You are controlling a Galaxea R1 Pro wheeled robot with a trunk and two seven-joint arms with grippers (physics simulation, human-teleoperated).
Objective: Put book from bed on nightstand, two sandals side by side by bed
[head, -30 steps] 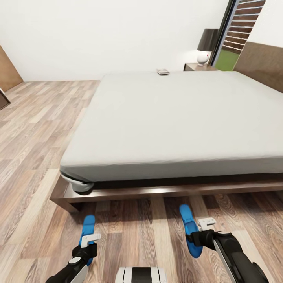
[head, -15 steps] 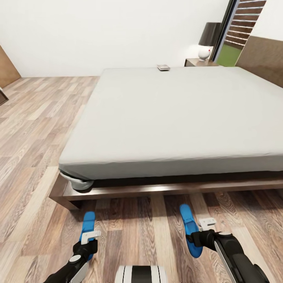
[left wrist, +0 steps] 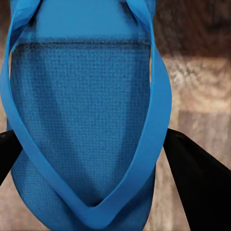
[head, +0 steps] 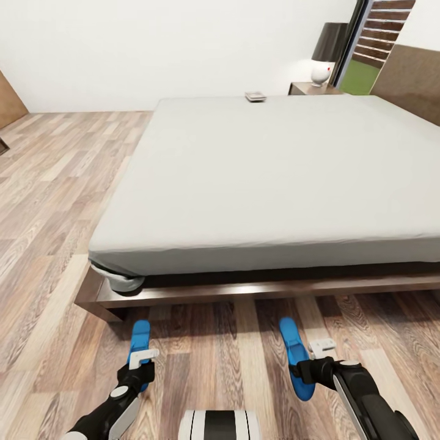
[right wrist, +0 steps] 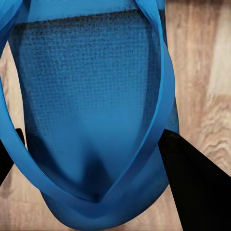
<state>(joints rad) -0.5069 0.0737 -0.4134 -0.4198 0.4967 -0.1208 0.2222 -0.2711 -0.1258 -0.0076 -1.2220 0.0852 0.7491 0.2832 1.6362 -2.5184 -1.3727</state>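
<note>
Your left gripper (head: 139, 360) grips one blue sandal (head: 140, 342) | your right gripper (head: 304, 365) grips the other sandal (head: 293, 354) | both sandals near the bed (head: 263, 183) foot, over floor (head: 55, 201) | book (head: 255, 96) at the bed's far edge, near the nightstand (head: 311, 89).

Head high over bed (head: 263, 177) — wrists close on sandals (left wrist: 86, 120)

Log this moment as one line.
left gripper: on left sandal | right gripper: on right sandal | book: on bed
</note>
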